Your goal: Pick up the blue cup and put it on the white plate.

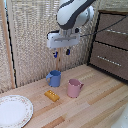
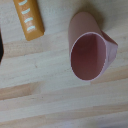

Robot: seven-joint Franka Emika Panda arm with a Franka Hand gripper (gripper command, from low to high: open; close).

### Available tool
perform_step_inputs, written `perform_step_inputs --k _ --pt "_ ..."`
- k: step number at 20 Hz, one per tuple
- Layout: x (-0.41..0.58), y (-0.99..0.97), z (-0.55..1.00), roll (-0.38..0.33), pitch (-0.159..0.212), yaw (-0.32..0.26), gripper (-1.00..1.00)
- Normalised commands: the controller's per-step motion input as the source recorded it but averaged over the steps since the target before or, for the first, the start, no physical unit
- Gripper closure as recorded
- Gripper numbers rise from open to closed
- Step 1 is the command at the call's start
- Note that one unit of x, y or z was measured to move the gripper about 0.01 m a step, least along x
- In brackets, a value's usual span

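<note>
From my seat, the blue cup (image 1: 54,78) stands upright on the wooden table (image 1: 95,102), toward the back near the woven screen (image 1: 35,35), with its loop handle turned to the exterior view's left. I judge it a small rigid mug, light, probably glazed or smooth plastic and so somewhat slippery; I would take it across the rim wall, one finger inside and one outside, away from the handle, since the handle looks too small to pinch reliably. It could chip if set down hard on the white plate (image 1: 14,110), which lies well apart at the exterior view's lower left. The gripper (image 1: 61,52) hangs above the things beside the cup, clear of them and carrying nothing; its fingers look parted, though the frame is coarse. Beside the cup are a pink cup (image 2: 91,49) and a small orange block (image 2: 29,19) with pale markings I cannot read. I see no brand or legible writing anywhere.
</note>
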Motion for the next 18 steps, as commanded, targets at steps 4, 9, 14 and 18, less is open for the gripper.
perform_step_inputs --k 4,9,14,18 --pt "0.533 -0.39 -0.07 0.061 0.009 0.0 -1.0" --pt "0.567 -0.35 -0.02 0.042 0.038 0.0 -1.0" --pt "0.355 -0.2 -0.12 0.01 0.116 0.0 -1.0" --pt "0.319 -0.02 -0.35 0.0 0.171 0.0 -1.0"
